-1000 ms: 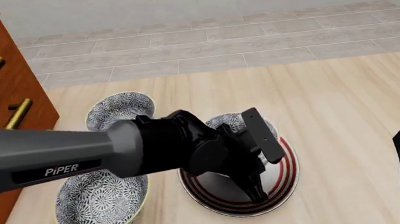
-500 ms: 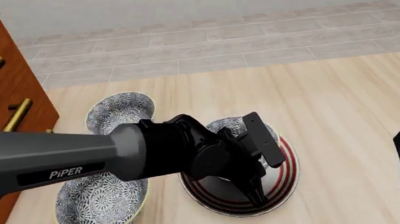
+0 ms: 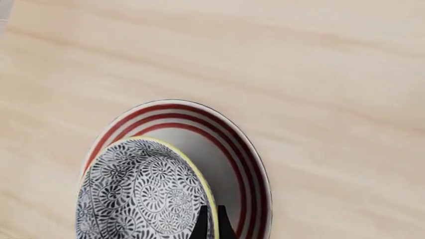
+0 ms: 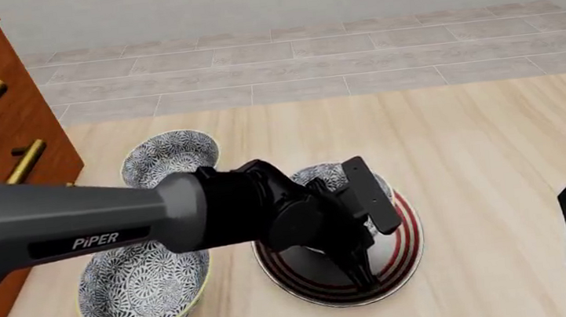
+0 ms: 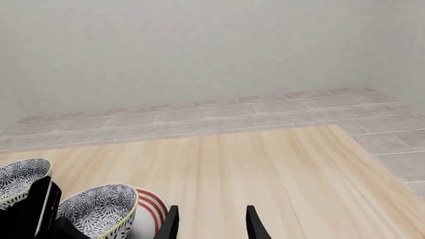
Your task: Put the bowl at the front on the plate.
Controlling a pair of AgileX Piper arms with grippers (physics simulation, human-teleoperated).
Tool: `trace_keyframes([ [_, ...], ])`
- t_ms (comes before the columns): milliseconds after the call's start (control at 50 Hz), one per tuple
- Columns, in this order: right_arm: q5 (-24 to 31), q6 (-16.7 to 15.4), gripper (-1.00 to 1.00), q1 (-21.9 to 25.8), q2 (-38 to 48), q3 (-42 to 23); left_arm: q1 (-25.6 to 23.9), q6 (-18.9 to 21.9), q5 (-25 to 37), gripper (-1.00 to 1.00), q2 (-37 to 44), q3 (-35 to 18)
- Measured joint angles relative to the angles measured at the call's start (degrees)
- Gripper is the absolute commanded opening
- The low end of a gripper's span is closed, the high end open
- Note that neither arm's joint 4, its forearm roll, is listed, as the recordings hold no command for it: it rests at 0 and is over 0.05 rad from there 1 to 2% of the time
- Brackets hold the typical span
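Left fingers (image 3: 210,224) pinch the bowl's (image 3: 143,191) rim over the plate (image 3: 246,164); right fingers (image 5: 209,221) wide.

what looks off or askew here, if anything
The bowl on the plate sits tilted and off-centre, not flat in the middle. The left end effector pinches its rim, which likely explains the lean. Nothing looks spilled or broken.

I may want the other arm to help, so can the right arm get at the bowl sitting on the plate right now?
Probably not easily: the left arm lies across the bowl on the plate, while the right claw waits open, off to the side.
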Motion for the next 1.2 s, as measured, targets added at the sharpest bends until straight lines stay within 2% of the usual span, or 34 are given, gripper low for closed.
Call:
trace_keyframes([
  [20,0.01,0.0,1.0,-0.01,-0.02,0.0,0.05,0.03,0.0,1.0,0.04,-0.05],
  [560,-0.28,0.03,1.0,-0.06,0.24,0.0,0.4,0.2,0.0,1.0,-0.37,-0.32],
  [1200,-0.57,-0.66,1.0,0.08,0.57,-0.02,-4.62,-2.46,5.87,1.0,-11.13,-1.43],
])
